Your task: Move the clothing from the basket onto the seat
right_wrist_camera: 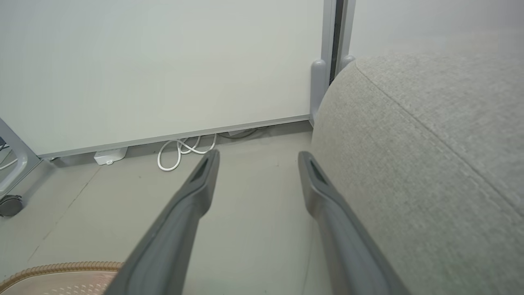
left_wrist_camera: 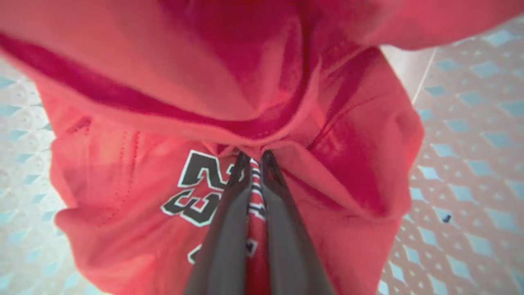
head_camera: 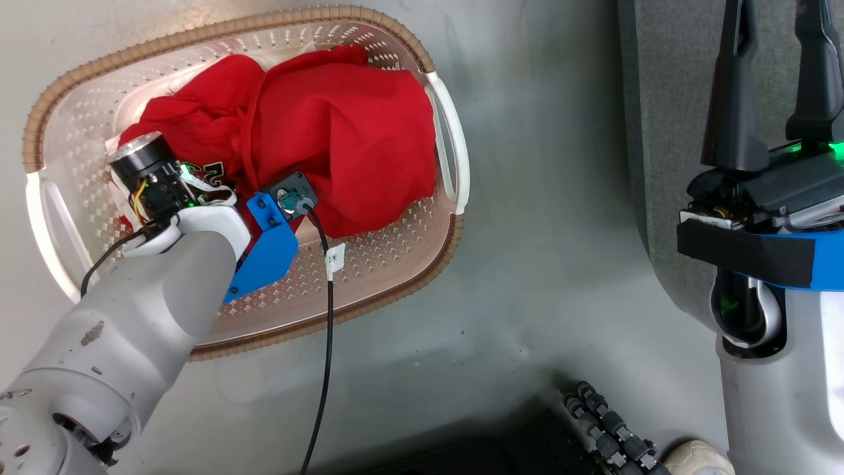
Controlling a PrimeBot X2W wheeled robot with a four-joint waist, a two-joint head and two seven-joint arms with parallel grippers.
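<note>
Closest to my head camera is the pale left forearm [head_camera: 132,316], which reaches up from the lower left corner over the near rim of the basket [head_camera: 369,307] and down into it. Its wrist sits above the left part of the clothing [head_camera: 343,132], a bright red heap that fills the basket's middle and far half and reaches nearly to the right handle [head_camera: 455,145]. Through the left wrist camera I see the left gripper [left_wrist_camera: 250,157] with its two dark fingers drawn almost together, pinching a fold of red fabric with a striped red, white and black edge between them; the black, white-edged number [left_wrist_camera: 196,172] printed on the jersey lies just left of the fingers. Perforated basket bottom shows on both sides of the heap. A black cable [head_camera: 328,343] runs from the wrist mount across the basket's near rim and down over the grey floor [head_camera: 527,264]. The basket stands on that floor, left of the seat [head_camera: 666,132] and apart from it. The right gripper [right_wrist_camera: 258,157] is held up at the right, by the seat's edge, its fingers spread wide with nothing between them. In the right wrist view the seat's rounded grey side is just right of the right finger, a pale wall panel [right_wrist_camera: 163,61] stands ahead, a coiled white cord [right_wrist_camera: 180,151] lies at its foot, and a bit of the basket rim shows at the lower left corner.
</note>
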